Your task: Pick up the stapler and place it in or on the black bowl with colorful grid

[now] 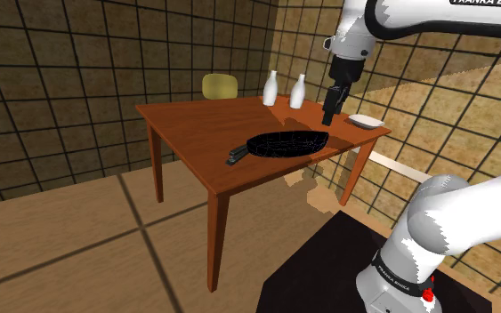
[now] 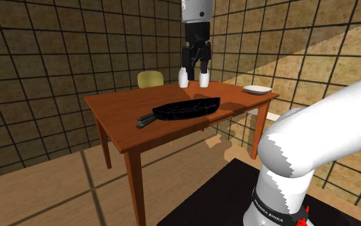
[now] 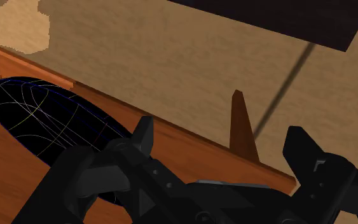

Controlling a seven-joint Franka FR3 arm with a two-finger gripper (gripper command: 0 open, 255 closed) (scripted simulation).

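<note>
Desk (image 1: 186,124): brown, four-legged, and carries everything in the task.
Arm: reaches in over the desk edge that faces the stand, wrist pointing down.
Bowl (image 1: 286,142): black and shallow, with thin coloured grid lines visible in the wrist view. It sits mid-desk, close to the edge facing the stand, and is empty.
End effector (image 2: 195,64): fingers apart, holding nothing. It hangs well above the desk, near the edge facing the stand, toward the stapler's end of the bowl and away from the white dish (image 1: 365,120) at the desk's corner.
Stapler (image 1: 237,156): dark and lying flat just beside the bowl's rim, on the side away from the dish. I cannot tell whether it touches the rim.
Step in hand: the approach, as I judge it. Nothing is grasped and the stapler lies untouched.
Next move: carry the end effector to the stapler. Turn the fingers to straddle its narrow width, then descend and close. The bowl's rim sits close by, so the fingers need to come down clear of it.
</note>
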